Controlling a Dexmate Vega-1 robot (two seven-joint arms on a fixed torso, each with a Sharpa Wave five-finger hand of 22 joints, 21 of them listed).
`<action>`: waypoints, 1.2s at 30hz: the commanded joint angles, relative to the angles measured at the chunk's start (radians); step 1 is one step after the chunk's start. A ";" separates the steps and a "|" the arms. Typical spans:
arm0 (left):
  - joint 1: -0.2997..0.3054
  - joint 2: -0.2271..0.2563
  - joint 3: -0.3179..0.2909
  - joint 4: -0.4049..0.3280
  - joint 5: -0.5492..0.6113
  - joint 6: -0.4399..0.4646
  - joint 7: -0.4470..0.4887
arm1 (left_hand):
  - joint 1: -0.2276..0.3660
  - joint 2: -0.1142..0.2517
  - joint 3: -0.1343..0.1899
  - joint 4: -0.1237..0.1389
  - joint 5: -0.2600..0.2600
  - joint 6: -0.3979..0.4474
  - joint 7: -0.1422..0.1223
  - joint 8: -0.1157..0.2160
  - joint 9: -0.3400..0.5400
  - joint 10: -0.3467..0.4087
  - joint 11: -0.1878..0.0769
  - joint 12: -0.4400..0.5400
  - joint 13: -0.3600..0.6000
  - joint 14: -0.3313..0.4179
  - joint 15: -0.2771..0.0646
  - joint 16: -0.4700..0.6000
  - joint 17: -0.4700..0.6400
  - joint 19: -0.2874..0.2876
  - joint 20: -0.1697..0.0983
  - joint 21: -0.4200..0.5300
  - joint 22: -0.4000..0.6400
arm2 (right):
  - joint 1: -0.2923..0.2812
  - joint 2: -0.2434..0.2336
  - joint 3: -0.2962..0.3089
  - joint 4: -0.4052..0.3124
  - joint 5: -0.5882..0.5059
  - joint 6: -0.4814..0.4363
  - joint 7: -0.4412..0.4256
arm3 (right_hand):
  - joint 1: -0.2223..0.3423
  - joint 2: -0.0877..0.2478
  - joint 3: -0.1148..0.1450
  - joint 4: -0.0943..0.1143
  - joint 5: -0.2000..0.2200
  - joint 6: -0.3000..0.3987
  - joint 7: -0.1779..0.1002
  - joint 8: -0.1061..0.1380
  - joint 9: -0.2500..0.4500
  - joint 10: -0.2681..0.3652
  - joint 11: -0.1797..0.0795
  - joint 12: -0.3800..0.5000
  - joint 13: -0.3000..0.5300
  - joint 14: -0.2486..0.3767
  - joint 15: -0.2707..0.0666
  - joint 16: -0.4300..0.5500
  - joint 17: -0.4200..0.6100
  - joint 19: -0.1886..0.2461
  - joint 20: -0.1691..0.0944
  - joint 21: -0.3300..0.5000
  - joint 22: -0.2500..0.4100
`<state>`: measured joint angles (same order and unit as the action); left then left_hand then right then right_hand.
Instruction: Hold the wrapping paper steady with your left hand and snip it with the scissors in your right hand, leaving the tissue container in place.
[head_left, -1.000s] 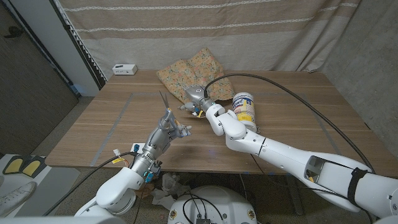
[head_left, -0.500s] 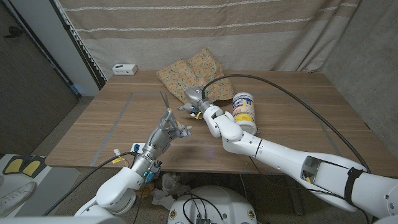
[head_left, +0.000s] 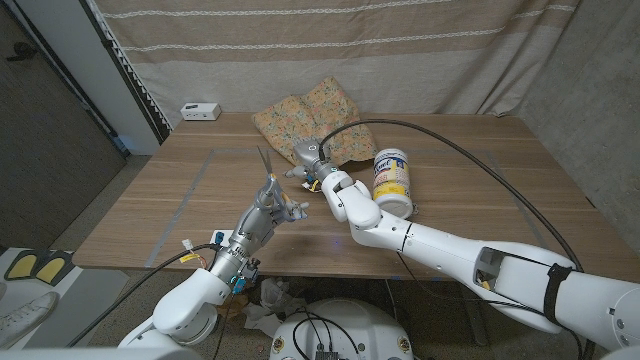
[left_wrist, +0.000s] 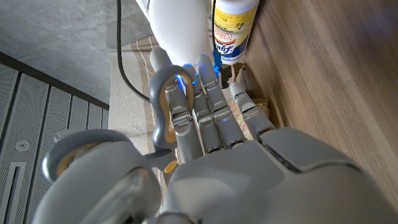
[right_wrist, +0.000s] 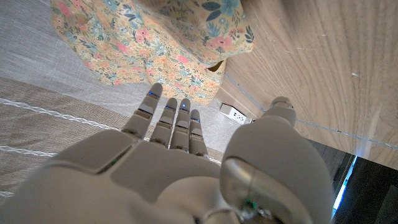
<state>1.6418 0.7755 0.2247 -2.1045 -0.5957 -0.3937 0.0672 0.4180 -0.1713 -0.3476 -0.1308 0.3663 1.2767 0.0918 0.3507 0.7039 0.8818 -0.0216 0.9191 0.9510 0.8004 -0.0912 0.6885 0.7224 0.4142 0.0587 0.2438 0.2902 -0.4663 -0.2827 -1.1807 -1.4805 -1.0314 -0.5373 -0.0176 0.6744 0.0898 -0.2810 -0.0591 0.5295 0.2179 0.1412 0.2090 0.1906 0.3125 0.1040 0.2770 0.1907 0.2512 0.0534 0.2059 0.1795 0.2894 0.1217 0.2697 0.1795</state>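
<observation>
The floral wrapping paper (head_left: 310, 108) lies crumpled at the table's back middle. My right hand (head_left: 308, 158) is at the paper's (right_wrist: 155, 43) near edge, holding nothing, its straight fingers (right_wrist: 169, 121) pointing at the paper; I cannot tell whether they touch it. My left hand (head_left: 267, 211) is raised over the front left of the table and grips grey scissors (head_left: 264, 165), blades pointing up and slightly open. Its fingers pass through the scissors' handle loop (left_wrist: 163, 106). The tissue container (head_left: 394, 179), a white and yellow cylinder (left_wrist: 234, 28), lies on its side right of my right arm.
A small white box (head_left: 200, 110) sits at the back left corner, also seen as the box (right_wrist: 233, 113) past my right hand. Faint tape lines (head_left: 196, 184) mark the wooden table. A striped curtain hangs behind. A black cable (head_left: 450, 150) arcs over the right side.
My right hand and forearm have slid a little to the left along the paper's near edge. The left hand with the scissors has stayed still.
</observation>
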 joint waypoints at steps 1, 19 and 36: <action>-0.003 0.005 -0.001 -0.002 -0.004 0.003 -0.006 | 0.010 -0.003 -0.001 0.001 0.005 -0.010 0.014 -0.004 0.005 0.091 -0.081 0.056 0.004 -0.001 -0.052 0.006 0.005 0.001 -0.003 -0.001 0.004 | 0.030 0.025 -0.024 0.061 0.020 -0.008 -0.009 | 0.020 0.006 0.005 -0.008 0.011 0.008 0.038 -0.002 0.003 -0.002 0.003 -0.001 0.001 -0.007 -0.004 -0.007 0.001 -0.002 0.004 -0.003 0.002; 0.003 0.003 -0.002 0.008 -0.006 -0.009 -0.013 | 0.009 -0.002 -0.001 0.002 0.007 -0.010 0.015 -0.007 0.008 0.092 -0.082 0.058 0.002 0.003 -0.053 0.009 0.000 0.000 -0.003 -0.002 0.004 | 0.068 0.082 -0.062 0.190 0.067 -0.028 -0.086 | 0.038 0.014 0.014 -0.016 0.018 0.001 0.038 -0.003 0.008 0.002 -0.005 -0.006 0.004 0.018 -0.010 -0.003 0.003 0.006 -0.001 -0.011 0.003; 0.009 0.006 -0.002 0.010 -0.010 -0.014 -0.019 | 0.009 0.000 0.000 0.003 0.009 -0.001 0.014 -0.009 0.011 0.104 -0.080 0.062 -0.004 0.010 -0.054 0.015 -0.003 0.001 -0.004 -0.003 0.004 | 0.112 0.158 -0.097 0.346 0.146 -0.030 -0.157 | 0.032 0.024 0.019 -0.011 0.014 -0.098 0.057 -0.009 0.017 0.027 -0.039 0.000 0.018 -0.001 -0.021 -0.013 0.004 -0.004 0.017 -0.041 0.004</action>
<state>1.6452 0.7792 0.2228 -2.0931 -0.6027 -0.4049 0.0503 0.4180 -0.1713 -0.3476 -0.1308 0.3712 1.2766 0.0918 0.3435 0.7114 0.8893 -0.0141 0.9191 0.9426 0.8004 -0.0912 0.6970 0.7178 0.4141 0.0587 0.2438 0.2902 -0.3860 -0.1860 -1.2566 -1.2647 -0.9528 -0.5713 -0.1150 0.7045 0.1016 -0.2669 -0.0729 0.5449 0.1085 0.1248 0.1809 0.2027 0.2799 0.1002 0.2505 0.1980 0.2423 0.0481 0.1884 0.1793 0.2838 0.1272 0.2396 0.1792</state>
